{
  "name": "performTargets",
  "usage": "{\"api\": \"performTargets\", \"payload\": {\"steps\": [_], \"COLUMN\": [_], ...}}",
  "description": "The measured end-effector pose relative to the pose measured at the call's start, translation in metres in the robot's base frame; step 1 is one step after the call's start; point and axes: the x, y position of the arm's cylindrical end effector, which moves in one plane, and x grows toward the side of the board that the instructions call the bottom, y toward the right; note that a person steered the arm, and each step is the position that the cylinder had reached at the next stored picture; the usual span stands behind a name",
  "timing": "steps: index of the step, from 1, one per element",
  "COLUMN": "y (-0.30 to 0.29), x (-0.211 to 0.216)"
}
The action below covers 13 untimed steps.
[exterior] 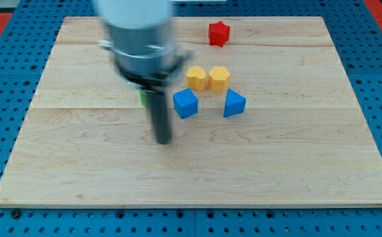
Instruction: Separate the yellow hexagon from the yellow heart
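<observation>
- The yellow hexagon (219, 78) sits a little above the middle of the bench (197, 171), toward the view's top.
- Right against its left side is the yellow heart (196, 77); the two yellow blocks look to be touching, side by side.
- Just below the heart, a blue cube (185, 103), near it but apart.
- Below the hexagon and slightly to the view's right, a second blue block (234, 103), wedge-like; its exact shape is hard to call.
- Up near the top edge, well apart from the cluster, a red star-like block (219, 33).
- A sliver of a green block (142, 97) peeks out at the left edge of the rod (159, 115), mostly hidden, shape unreadable.
- The rod comes down from a blurred grey housing, and my tip (164, 140) rests on the wood to the left of and below the blue cube, well clear of both yellow blocks and touching no block.
- No claw on this arm, so there is no open or closed state to call.
</observation>
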Motion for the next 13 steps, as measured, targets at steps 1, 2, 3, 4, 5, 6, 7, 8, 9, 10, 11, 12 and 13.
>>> {"api": "performTargets", "payload": {"steps": [1,2,3,4,5,6,7,8,9,10,11,12,13], "y": [0.115,0.176,0.179,0.161,0.124,0.056,0.008,0.006,0.021,0.047,0.051,0.07,0.135], "x": [-0.006,-0.067,-0.13,-0.152,-0.178,-0.173,-0.156,-0.156,-0.143,-0.131,-0.138,-0.139,-0.132]}}
